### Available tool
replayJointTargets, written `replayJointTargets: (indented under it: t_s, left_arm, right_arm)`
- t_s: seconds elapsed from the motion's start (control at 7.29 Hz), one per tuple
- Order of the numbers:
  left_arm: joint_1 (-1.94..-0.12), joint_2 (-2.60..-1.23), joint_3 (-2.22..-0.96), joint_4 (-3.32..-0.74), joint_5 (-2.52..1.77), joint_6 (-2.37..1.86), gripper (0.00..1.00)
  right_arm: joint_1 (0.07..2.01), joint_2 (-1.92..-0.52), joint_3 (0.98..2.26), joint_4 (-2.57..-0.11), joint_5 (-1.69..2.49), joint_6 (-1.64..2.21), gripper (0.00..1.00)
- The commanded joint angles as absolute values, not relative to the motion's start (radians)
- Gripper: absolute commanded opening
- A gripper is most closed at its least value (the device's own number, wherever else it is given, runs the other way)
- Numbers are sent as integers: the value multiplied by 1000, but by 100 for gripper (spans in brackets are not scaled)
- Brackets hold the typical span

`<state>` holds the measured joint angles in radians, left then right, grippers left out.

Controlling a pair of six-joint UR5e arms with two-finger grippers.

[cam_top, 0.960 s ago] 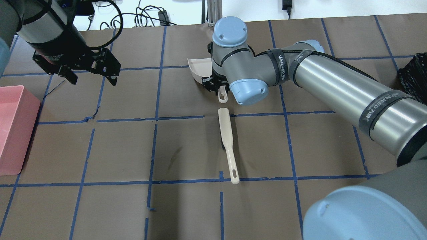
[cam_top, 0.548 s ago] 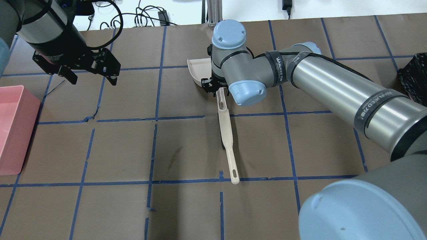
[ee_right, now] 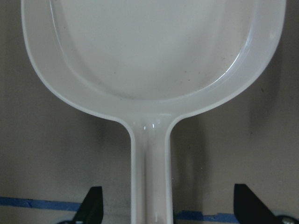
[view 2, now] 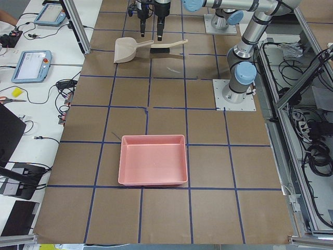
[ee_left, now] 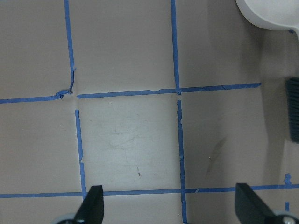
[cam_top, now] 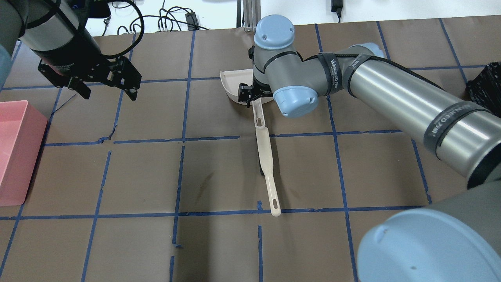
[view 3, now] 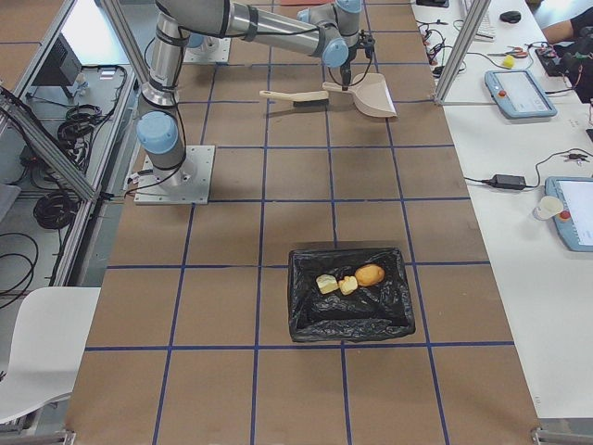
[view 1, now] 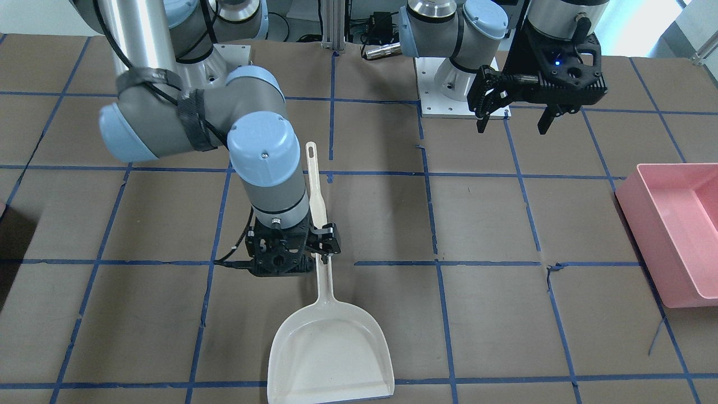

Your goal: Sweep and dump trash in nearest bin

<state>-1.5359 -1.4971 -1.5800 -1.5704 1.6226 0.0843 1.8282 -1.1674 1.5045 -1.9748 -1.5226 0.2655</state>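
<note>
Right gripper (cam_top: 255, 97) sits low over the dustpan (cam_top: 231, 81), right where the handle starts, pan poking out in front of it. Brush (cam_top: 265, 156) lies just robot-side of it. Left gripper (cam_top: 110, 94) hangs well apart, fingers spread, pink bin (cam_top: 15, 149) beyond.

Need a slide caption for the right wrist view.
Right gripper open astride the handle of the empty white dustpan on the brown table.

Dustpan (ee_right: 149, 51) gleaming, smooth cream plastic; the brush (cam_top: 264, 156) matches it. Table (cam_top: 148, 176) wears matt brown paper, blue tape (cam_top: 211, 138) across it. Pink bin (view 2: 153, 181) smooth plastic; black bin (view 3: 371, 320) crinkly, perhaps plastic film.
</note>
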Motion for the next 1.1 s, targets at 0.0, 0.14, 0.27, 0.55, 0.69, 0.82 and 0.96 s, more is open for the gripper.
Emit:
replayJointTargets:
  t_s: [0.0, 0.14, 0.27, 0.55, 0.69, 0.82, 0.96]
  left_arm:
    - [-1536, -1497, -1580, -1569, 1623, 84, 100]
    - [-1536, -1497, -1580, -1569, 1623, 84, 100]
    - [-1536, -1497, -1580, -1569, 1623, 84, 100]
    - [-1537, -1497, -1580, -1569, 1624, 84, 100]
    - [-1536, -1497, -1580, -1569, 1624, 84, 100]
    - [-1537, -1497, -1580, -1569, 1624, 84, 100]
    - [-1536, -1497, -1580, -1569, 1624, 84, 100]
  right_arm:
    - [1725, -1358, 1490, -1656, -1523, 209, 100]
    - [1688, -1458, 1489, -1546, -1523, 192, 100]
    - [1652, -1548, 1494, -1438, -1523, 142, 100]
    - [1618, -1597, 1508, -1394, -1526, 68, 100]
    - [1623, -1609, 1511, -1410, -1526, 67, 100]
    - [1626, -1638, 1520, -1410, -1526, 66, 100]
    - [1626, -1641, 1528, -1422, -1529, 66, 100]
